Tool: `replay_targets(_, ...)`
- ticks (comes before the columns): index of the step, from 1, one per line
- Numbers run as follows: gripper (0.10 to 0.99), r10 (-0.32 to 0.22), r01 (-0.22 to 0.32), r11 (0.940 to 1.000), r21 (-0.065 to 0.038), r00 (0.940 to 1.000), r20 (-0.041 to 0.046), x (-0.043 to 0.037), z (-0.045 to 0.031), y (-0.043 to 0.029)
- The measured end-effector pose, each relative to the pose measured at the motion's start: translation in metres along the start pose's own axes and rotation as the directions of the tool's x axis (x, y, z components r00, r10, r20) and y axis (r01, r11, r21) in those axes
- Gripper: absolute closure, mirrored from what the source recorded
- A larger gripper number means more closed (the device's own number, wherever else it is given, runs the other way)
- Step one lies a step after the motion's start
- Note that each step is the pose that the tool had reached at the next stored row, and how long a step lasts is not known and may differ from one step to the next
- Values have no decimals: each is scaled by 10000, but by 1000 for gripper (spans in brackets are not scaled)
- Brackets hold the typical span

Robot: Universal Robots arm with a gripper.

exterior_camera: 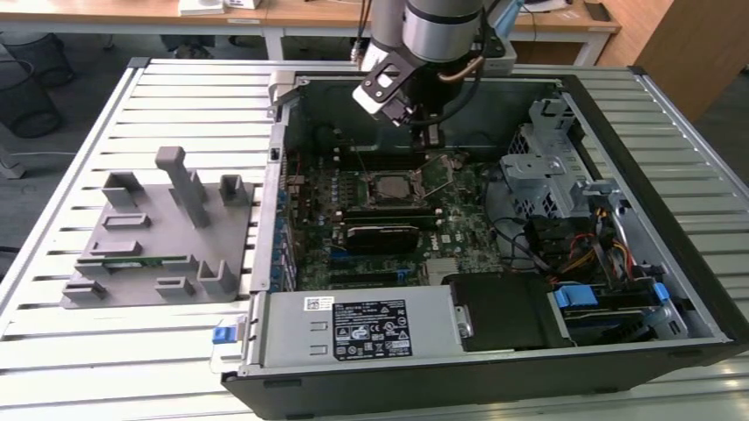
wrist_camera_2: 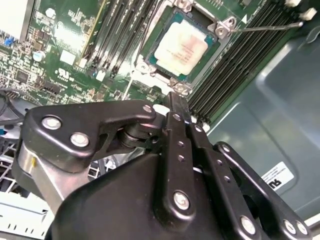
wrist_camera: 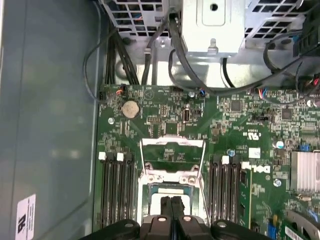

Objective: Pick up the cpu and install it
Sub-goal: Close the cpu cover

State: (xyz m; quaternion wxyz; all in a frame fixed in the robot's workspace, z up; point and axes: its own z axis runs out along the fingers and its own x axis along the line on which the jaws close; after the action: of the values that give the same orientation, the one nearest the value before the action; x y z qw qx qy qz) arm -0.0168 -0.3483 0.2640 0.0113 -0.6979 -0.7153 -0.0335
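Most of the job is looking done: the small square cpu with a silver-grey metal top [wrist_camera_2: 182, 47] is sitting in its socket on the green motherboard [wrist_camera: 240, 120]. My black claw [wrist_camera_2: 177, 100] is hovering just above, fingers pressed together, pinching nothing. The metal retention frame [wrist_camera: 172, 150] is lying open, so latching is seemingly left.

Cpu [wrist_camera_2: 181, 48] in socket [wrist_camera_2: 220, 26] beyond closed jaws

Bright, even light on slatted table [exterior_camera: 129, 351]; PC case [exterior_camera: 468, 386] int. dimmer w/ shadow at 12 o'clock, exterior view; glare whitens cpu [wrist_camera_2: 181, 48].
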Motion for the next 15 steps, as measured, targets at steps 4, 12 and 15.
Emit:
replay_targets(4, 973, -2, 2, 10000, 24, 10000, -2, -2, 6, 77)
replay_targets(12, 973, -358, 358, 9993, 81, 9994, -13, -6, 23, 179)
replay_targets(15, 973, -357, 357, 9993, 90, 9994, -14, -7, 27, 203)
